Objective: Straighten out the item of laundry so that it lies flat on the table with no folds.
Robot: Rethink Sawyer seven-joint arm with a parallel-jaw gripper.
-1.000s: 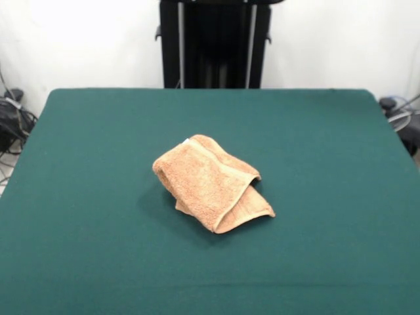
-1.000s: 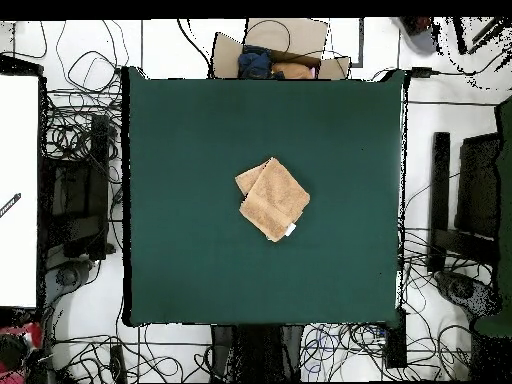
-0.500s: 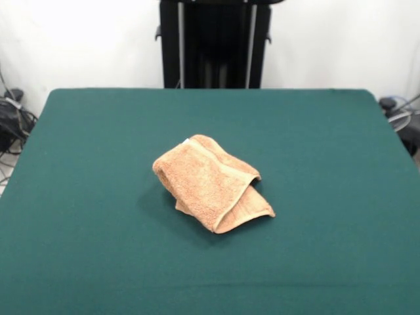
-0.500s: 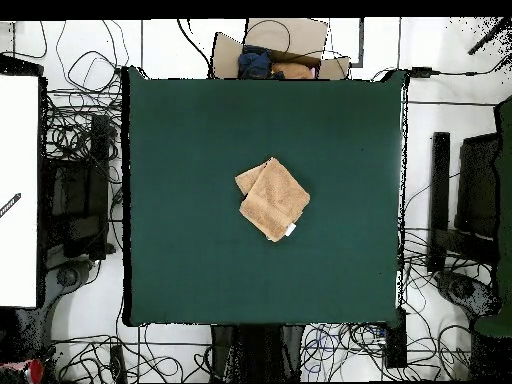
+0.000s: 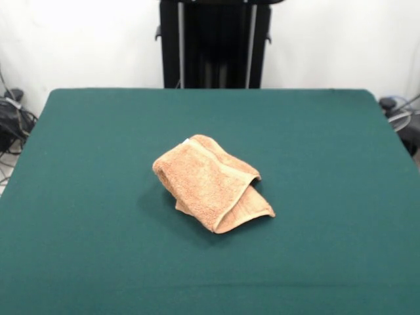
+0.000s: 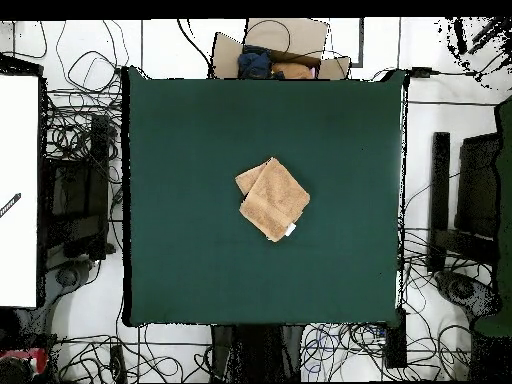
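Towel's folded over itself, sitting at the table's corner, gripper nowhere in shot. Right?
Not the corner. The towel lies near the middle of the table, as the overhead view shows. The rest holds: it is folded over itself, and neither view shows the gripper.

— What's lying round the edges?

— Mostly cables [image 6: 85, 130], black ones, looping all over the white floor [image 6: 180, 45] on every side in the overhead view.

— Anything bigger?

— A cardboard box [image 6: 283, 48] at the top edge, with something dark blue and something orange inside. A white panel [image 6: 18, 190] fills the left side. A long black bar [image 6: 439, 200] lies on the right.

— And from the front?

— A white wall [image 5: 79, 39], with tangled cords [image 5: 12, 118] at the left.
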